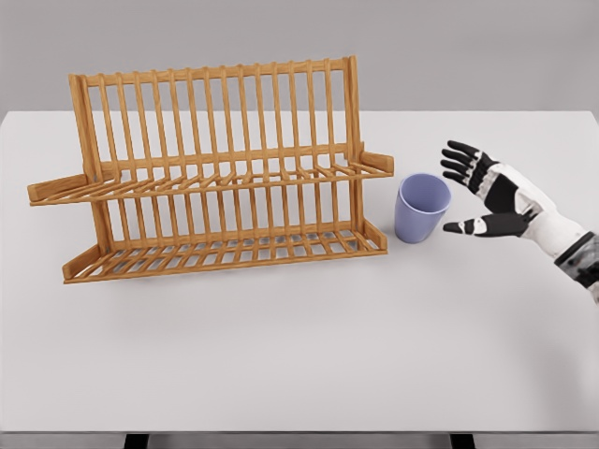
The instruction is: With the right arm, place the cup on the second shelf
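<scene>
The lilac cup [421, 208] stands upright, mouth up, just right of the wooden rack [211, 168] by its lower shelf's end. Right of the cup, the right hand [491, 194] hovers, fingers spread, holding nothing

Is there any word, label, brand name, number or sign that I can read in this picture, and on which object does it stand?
None: no text shows anywhere.
The purple cup is plain.
The wooden dish rack has no label.
The white table has no marking.
The right hand has only black and white panels, without writing.
</scene>
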Robot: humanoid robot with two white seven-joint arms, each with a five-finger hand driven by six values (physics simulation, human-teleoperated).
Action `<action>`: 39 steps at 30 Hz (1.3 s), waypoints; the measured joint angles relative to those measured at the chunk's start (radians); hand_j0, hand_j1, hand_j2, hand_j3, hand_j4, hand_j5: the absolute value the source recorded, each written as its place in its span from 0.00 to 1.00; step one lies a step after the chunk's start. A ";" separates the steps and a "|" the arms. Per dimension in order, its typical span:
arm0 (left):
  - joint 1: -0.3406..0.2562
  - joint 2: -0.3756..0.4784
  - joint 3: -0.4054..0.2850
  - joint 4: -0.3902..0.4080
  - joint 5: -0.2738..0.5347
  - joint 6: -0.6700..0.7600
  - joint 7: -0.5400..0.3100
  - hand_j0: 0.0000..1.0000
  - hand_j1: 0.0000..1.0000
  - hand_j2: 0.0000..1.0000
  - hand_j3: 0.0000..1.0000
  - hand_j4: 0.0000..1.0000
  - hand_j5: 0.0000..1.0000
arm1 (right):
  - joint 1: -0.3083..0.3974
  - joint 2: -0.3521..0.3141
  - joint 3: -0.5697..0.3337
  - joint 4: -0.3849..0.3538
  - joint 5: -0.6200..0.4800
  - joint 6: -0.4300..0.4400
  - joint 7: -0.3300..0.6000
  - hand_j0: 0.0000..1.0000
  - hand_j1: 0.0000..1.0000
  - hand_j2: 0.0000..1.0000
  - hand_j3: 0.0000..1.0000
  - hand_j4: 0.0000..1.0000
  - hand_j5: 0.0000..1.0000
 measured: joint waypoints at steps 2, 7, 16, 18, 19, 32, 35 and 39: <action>0.000 0.000 0.000 0.000 0.000 0.000 0.000 1.00 1.00 1.00 1.00 1.00 1.00 | 0.000 0.002 0.008 0.004 0.001 0.000 0.000 1.00 1.00 1.00 1.00 1.00 1.00; 0.000 0.000 0.000 0.000 0.000 0.000 0.000 1.00 1.00 1.00 1.00 1.00 1.00 | -0.003 0.018 0.021 0.031 0.013 0.000 0.000 1.00 1.00 1.00 1.00 1.00 1.00; 0.000 0.000 0.000 0.000 0.000 0.000 0.000 1.00 1.00 1.00 1.00 1.00 1.00 | -0.006 0.046 0.025 0.055 0.034 -0.001 0.000 1.00 1.00 1.00 1.00 1.00 1.00; 0.000 0.000 0.000 0.000 0.000 0.000 0.000 1.00 1.00 1.00 1.00 1.00 1.00 | -0.006 0.049 0.026 0.055 0.035 -0.001 0.000 1.00 1.00 1.00 1.00 1.00 1.00; 0.000 0.000 0.000 0.000 0.000 0.000 0.000 1.00 1.00 1.00 1.00 1.00 1.00 | -0.008 0.050 0.026 0.055 0.035 -0.001 0.000 1.00 1.00 1.00 1.00 1.00 1.00; 0.000 0.000 0.000 0.000 0.000 0.000 0.000 1.00 1.00 1.00 1.00 1.00 1.00 | -0.025 0.073 0.034 0.057 0.047 -0.001 0.000 1.00 1.00 1.00 1.00 1.00 1.00; 0.000 0.000 0.000 0.000 0.000 0.000 0.000 1.00 1.00 1.00 1.00 1.00 1.00 | -0.026 0.079 0.037 0.057 0.050 0.000 0.000 1.00 1.00 1.00 1.00 1.00 1.00; 0.000 0.000 0.000 0.000 0.000 0.000 0.000 1.00 1.00 1.00 1.00 1.00 1.00 | -0.031 0.086 0.039 0.058 0.055 0.000 0.000 1.00 1.00 1.00 1.00 1.00 1.00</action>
